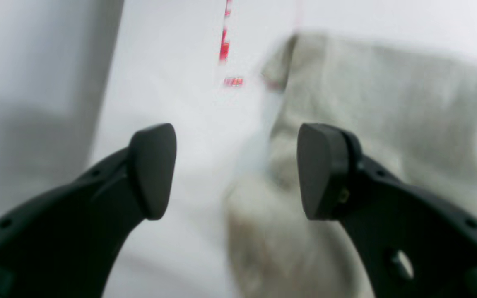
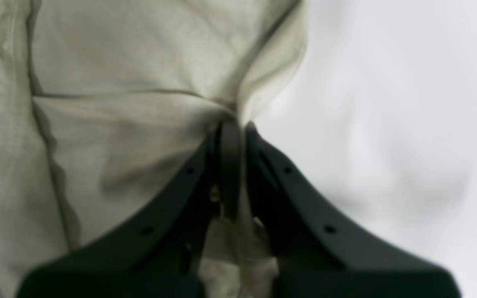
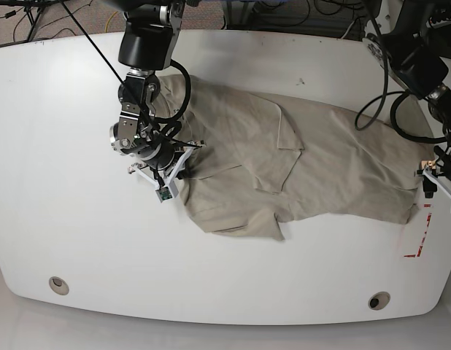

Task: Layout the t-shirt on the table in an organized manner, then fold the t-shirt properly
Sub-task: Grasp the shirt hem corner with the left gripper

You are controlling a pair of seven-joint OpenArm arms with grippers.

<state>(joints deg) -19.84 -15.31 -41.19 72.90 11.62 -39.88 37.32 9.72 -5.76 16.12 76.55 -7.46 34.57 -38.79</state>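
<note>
The beige t-shirt (image 3: 320,168) lies crumpled across the white table (image 3: 79,219), with a folded flap near its middle. My right gripper (image 3: 187,154) is at the shirt's left edge in the base view. The right wrist view shows this gripper (image 2: 234,124) shut on a pinched fold of the t-shirt (image 2: 118,82). At the shirt's far right edge, my left gripper (image 3: 428,179) hovers. In its wrist view the left gripper (image 1: 238,169) is open, nothing between its fingers, and the t-shirt (image 1: 367,103) lies just beyond and under its right finger.
Red tape marks (image 3: 422,233) sit on the table by the shirt's right end, also blurred in the left wrist view as red tape (image 1: 224,41). Two round grey grommets (image 3: 58,285) (image 3: 379,300) lie near the front edge. Cables hang behind the table.
</note>
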